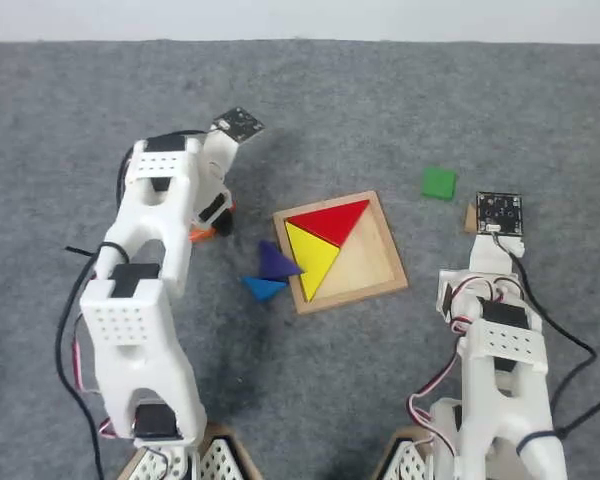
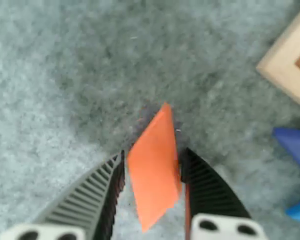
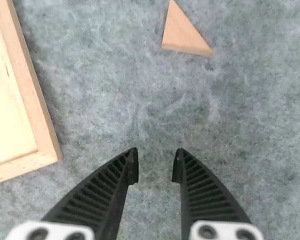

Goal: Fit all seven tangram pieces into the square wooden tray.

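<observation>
Left gripper [image 2: 153,154] has the orange piece [image 2: 154,172] between its part-open jaws, not yet closed on it, sitting over the grey carpet [image 1: 310,120] a bit off the left side of the square wooden tray [image 1: 365,265]. Tray is holding the red triangle [image 1: 330,220] and yellow triangle [image 1: 310,258], meeting along one edge. The purple triangle [image 1: 275,260] is lying against its left rim, with the blue triangle [image 1: 263,287] just beside that. Right gripper [image 3: 155,152] is hovering near a tray corner, jaws slightly apart with nothing between them, with the bare wood triangle [image 3: 182,35] ahead and the green square [image 1: 439,183] lying further out.
</observation>
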`<state>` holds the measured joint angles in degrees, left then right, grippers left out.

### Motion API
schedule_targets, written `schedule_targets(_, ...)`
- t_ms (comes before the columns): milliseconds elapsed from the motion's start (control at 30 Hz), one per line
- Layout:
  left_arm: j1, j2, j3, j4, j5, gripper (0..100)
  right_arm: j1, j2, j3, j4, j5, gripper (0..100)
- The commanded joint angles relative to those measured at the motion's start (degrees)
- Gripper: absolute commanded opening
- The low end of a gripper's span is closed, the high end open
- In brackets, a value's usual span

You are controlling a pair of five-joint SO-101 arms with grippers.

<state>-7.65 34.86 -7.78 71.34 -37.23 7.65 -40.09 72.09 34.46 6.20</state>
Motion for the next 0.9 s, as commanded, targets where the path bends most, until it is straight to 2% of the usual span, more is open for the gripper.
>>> schedule_targets(0,-2.6,1.2,-2.9,3.0,-1.0,18,0.6,-1.9,-0.3,-1.4,0.8,12.3)
schedule_targets(167,-3.0,1.2,-3.0,3.9,-2.0,18,0.6,-1.9,-0.3,-1.4,0.8,12.3)
schedule_targets(333,-2.5,1.2,-2.8,4.7,-2.8,12,0.7,-1.9,-0.3,-1.4,0.8,12.3)
schedule_targets(533,2.5,-3.6,-1.7,14.9,-4.8,3,0.7,-1.9,-0.3,-1.4,0.8,12.3)
schedule_targets(733,5.0,-17.8,9.9,16.1,-5.0,2,0.7,-1.9,-0.3,-1.4,0.8,12.3)
schedule_targets(867,4.1,-23.7,17.3,11.6,-4.6,7,0.7,-1.9,-0.3,-1.3,0.8,12.3)
